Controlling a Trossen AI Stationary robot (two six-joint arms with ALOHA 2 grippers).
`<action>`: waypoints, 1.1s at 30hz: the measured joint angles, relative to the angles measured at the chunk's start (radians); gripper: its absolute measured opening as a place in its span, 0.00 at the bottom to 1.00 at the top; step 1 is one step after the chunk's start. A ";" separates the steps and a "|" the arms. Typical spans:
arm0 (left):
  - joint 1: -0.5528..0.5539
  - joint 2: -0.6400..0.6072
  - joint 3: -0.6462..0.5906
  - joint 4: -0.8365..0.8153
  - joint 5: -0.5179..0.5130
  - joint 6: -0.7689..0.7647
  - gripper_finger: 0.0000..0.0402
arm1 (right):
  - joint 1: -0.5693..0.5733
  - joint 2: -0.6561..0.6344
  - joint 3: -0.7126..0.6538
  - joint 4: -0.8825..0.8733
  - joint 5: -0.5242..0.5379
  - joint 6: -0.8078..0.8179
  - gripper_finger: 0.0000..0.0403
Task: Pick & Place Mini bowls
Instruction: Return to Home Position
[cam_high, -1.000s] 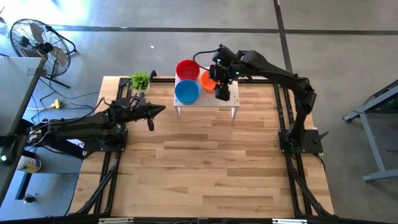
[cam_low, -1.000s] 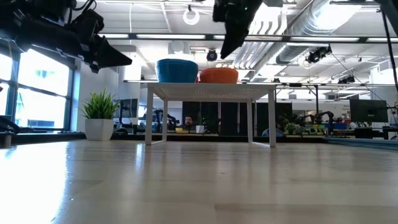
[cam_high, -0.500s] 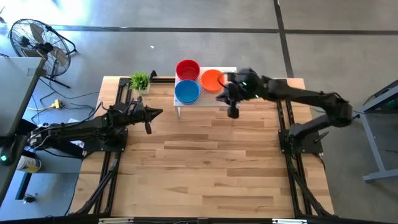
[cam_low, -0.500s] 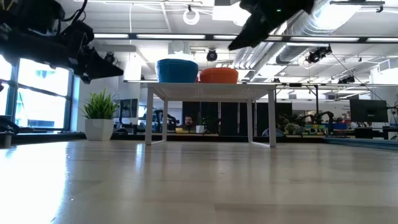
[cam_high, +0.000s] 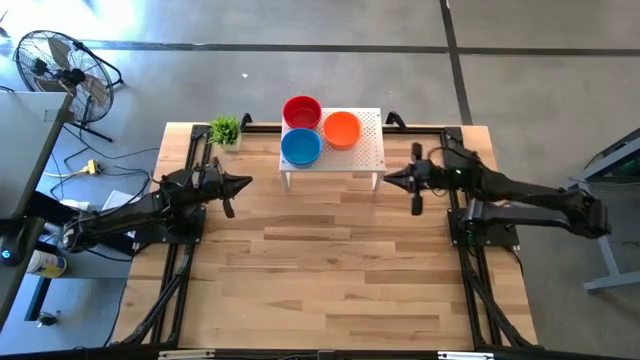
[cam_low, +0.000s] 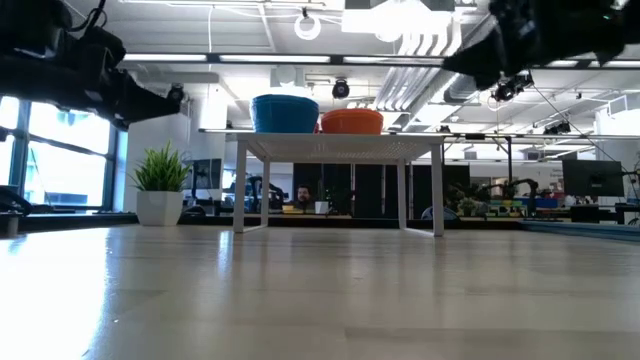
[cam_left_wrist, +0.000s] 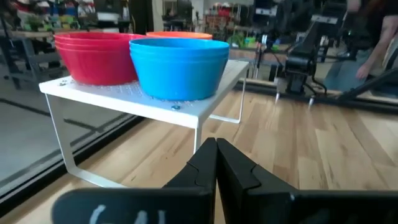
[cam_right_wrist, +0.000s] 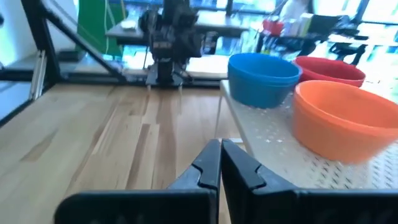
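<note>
Three stacks of mini bowls stand on a white perforated stand (cam_high: 366, 152) at the table's far middle: red (cam_high: 301, 111), blue (cam_high: 300, 147) and orange (cam_high: 342, 129). My left gripper (cam_high: 247, 181) is shut and empty, left of the stand, pointing level at it. My right gripper (cam_high: 389, 179) is shut and empty, just right of the stand's near right corner, pointing toward the table's left. In the left wrist view the blue bowls (cam_left_wrist: 179, 66) and red bowls (cam_left_wrist: 93, 57) sit ahead of my shut fingers (cam_left_wrist: 216, 163).
A small green plant (cam_high: 225, 129) stands at the far left of the table. The stand rests on thin white legs (cam_low: 241, 187). Bare wood (cam_high: 330, 260) lies between the arms and toward the near edge. A fan (cam_high: 55, 68) stands on the floor beyond the table.
My right gripper has let go above the orange bowls, drawn back toward the table's right edge and sunk, tipping from pointing down to nearly level, and has shut. The orange bowls stay on the stand. My left gripper has drawn back slightly toward the table's left edge.
</note>
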 joint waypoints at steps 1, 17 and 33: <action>0.000 -0.030 -0.016 -0.002 0.000 -0.001 0.00 | -0.003 -0.040 -0.028 0.008 0.005 0.012 0.00; 0.000 -0.102 -0.056 -0.008 -0.026 -0.004 0.00 | -0.056 -0.550 -0.384 0.090 0.113 0.071 0.00; 0.000 -0.094 -0.059 -0.007 -0.036 -0.061 0.00 | -0.177 -0.702 -0.443 -0.034 0.129 0.100 0.00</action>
